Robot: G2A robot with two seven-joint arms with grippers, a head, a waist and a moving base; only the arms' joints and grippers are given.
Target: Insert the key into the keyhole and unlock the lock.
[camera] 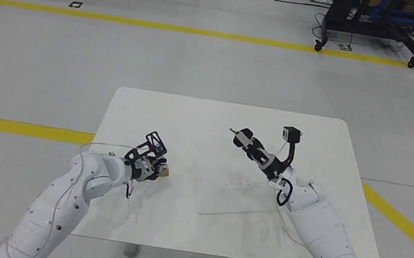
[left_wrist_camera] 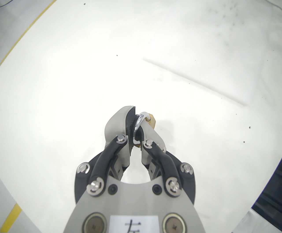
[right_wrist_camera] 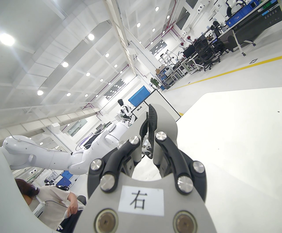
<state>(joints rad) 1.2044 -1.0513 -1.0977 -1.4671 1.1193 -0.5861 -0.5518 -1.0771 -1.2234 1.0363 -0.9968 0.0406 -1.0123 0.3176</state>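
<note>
The small brass padlock (left_wrist_camera: 152,120) with a bright steel shackle (left_wrist_camera: 139,121) sits toward the robot's left side of the white counter (camera: 216,122), seemingly held just off its surface. The left gripper (left_wrist_camera: 137,117) is clamped on the shackle, and the brass body juts past the fingertips toward the opposite arm. The keyhole face cannot be made out. Well apart, across the middle of the counter, the right gripper (camera: 244,139) is closed on a small silver-tipped key (camera: 233,132). In the right wrist view its pads nearly meet, with only a dark sliver of something between them. The key's long axis runs straight out of the right gripper, pointing away from the robot and slanting to its left. It therefore aims beyond the padlock rather than at it. Judgement: the padlock lies left of the key tip and nearer the robot, and the two are not yet on one line. The coming move depends on swinging the key's axis round to face the padlock's body and closing the gap between the arms.
</note>
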